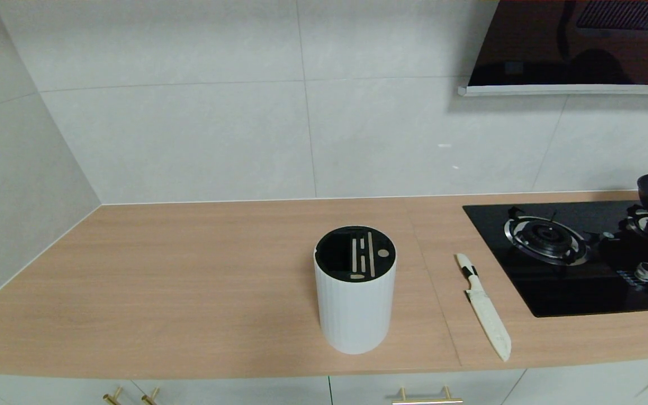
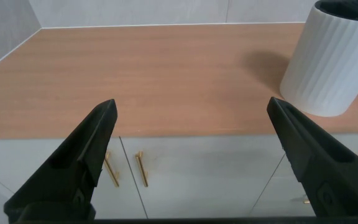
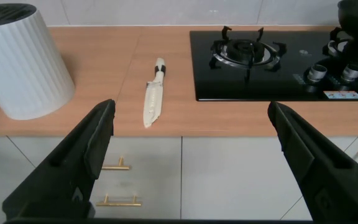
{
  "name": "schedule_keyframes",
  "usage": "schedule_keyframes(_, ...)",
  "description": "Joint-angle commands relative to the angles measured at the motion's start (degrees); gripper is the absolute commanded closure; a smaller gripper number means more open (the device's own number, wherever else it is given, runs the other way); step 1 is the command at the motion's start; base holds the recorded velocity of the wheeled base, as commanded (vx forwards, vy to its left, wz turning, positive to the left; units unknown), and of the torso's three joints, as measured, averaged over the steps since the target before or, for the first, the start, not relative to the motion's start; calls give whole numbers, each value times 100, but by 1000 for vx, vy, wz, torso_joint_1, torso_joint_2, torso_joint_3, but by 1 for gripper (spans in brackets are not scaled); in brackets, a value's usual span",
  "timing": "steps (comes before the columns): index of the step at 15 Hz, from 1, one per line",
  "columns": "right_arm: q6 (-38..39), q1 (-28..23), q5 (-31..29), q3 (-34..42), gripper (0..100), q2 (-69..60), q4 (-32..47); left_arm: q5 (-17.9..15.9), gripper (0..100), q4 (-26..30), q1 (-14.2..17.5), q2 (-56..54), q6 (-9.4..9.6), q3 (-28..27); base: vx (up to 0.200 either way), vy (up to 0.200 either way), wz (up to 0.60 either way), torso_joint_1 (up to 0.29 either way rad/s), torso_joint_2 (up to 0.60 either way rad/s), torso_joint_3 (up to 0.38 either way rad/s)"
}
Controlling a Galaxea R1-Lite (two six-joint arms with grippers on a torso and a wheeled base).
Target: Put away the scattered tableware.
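I hold the left tool [image 2: 190, 109] and right tool [image 3: 190, 109] wide open off the counter [image 1: 189, 270] edge, because the knife [image 1: 484, 309] lies flat between holder [image 1: 356, 304] and hob [image 1: 571, 264], blade seemingly toward me, not yet slotted.

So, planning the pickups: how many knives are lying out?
1. The knife lies flat on the counter between the holder and the stove, blade toward the front edge. The holder's slots are in view, and no knives sit there.
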Motion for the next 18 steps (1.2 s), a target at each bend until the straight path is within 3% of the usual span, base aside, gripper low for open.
schedule_keyframes(1,-2,1,2,0,0,7,-4,4,0,-1,0,0,0,0,0,0,0,0,0,0)
schedule_keyframes(11,-28,1,133,-44,0,7,-22,4,0,-1,0,0,9,0,0,0,0,0,0,0)
schedule_keyframes(12,121,28,450,-527,0,95,-75,4,0,-1,0,0,9,0,0,0,0,0,0,0)
schedule_keyframes(13,455,72,749,-1020,0,385,-75,4,0,-1,0,0,9,0,0,0,0,0,0,0)
schedule_keyframes(18,376,98,1346,-1784,0,2855,-101,4,0,-1,0,0,0,0,0,0,0,0,0,0)
